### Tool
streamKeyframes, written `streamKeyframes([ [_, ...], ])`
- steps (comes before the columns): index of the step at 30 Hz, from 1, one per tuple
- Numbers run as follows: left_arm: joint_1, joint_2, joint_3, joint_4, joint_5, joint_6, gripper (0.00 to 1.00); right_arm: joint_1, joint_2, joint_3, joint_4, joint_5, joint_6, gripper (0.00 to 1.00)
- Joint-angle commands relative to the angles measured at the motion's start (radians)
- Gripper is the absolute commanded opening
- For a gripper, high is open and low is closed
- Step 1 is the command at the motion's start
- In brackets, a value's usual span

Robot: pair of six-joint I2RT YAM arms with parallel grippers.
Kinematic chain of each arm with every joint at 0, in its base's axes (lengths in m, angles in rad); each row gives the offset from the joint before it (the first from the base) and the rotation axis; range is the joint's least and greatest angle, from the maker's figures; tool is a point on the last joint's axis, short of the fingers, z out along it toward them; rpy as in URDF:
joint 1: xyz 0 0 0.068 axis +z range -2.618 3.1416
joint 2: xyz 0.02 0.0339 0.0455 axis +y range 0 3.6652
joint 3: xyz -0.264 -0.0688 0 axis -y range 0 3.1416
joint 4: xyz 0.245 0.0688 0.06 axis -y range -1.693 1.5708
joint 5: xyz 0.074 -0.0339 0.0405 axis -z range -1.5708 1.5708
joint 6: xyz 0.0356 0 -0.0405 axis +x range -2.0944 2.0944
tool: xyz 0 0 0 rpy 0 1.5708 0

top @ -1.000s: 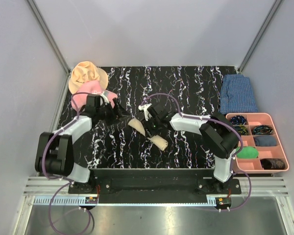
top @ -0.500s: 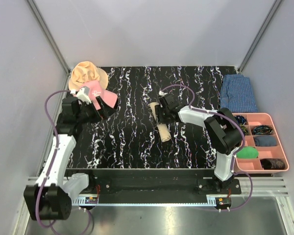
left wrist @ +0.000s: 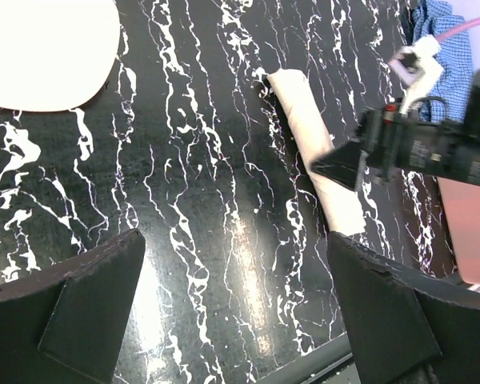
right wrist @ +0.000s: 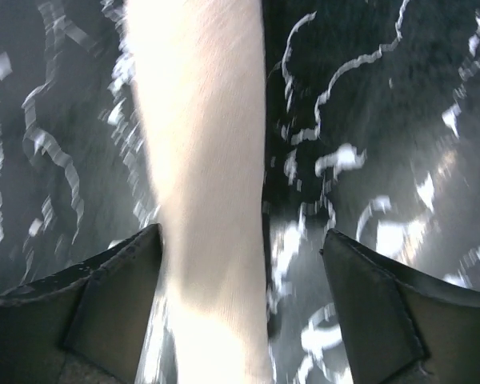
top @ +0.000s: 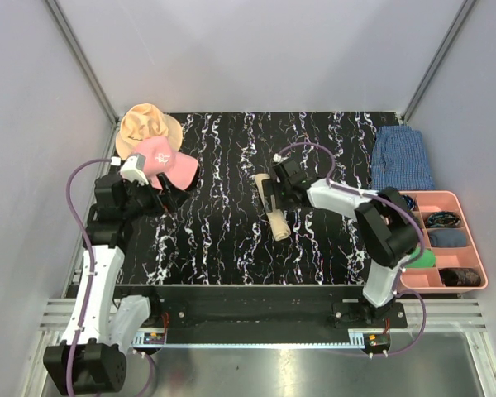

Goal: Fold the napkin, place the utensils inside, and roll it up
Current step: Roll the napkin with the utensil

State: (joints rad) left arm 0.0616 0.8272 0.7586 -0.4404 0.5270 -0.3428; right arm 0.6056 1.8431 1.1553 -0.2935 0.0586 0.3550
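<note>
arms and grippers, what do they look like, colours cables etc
Both the left arm and right arm have white links with black joints, a thin purple cable looping along each. The fingers are matte black, broad and wedge-shaped.

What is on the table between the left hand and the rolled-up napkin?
Nothing. Only bare black marbled table lies between the left hand and the napkin, as the top view shows.
</note>
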Motion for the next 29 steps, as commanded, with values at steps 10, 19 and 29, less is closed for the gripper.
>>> streamKeyframes([
  [10, 0.024, -0.135, -0.002, -0.027, -0.013, 0.044, 0.99, -0.024, -0.580, -0.161, -0.035, 0.030, -0.079, 1.00],
  [19, 0.024, -0.306, -0.041, -0.034, -0.107, 0.030, 0.99, -0.096, -0.922, -0.394, 0.001, 0.109, -0.067, 1.00],
  [29, 0.024, -0.333, -0.045, -0.038, -0.148, 0.034, 0.99, -0.102, -0.966, -0.451, 0.020, 0.119, -0.063, 1.00],
])
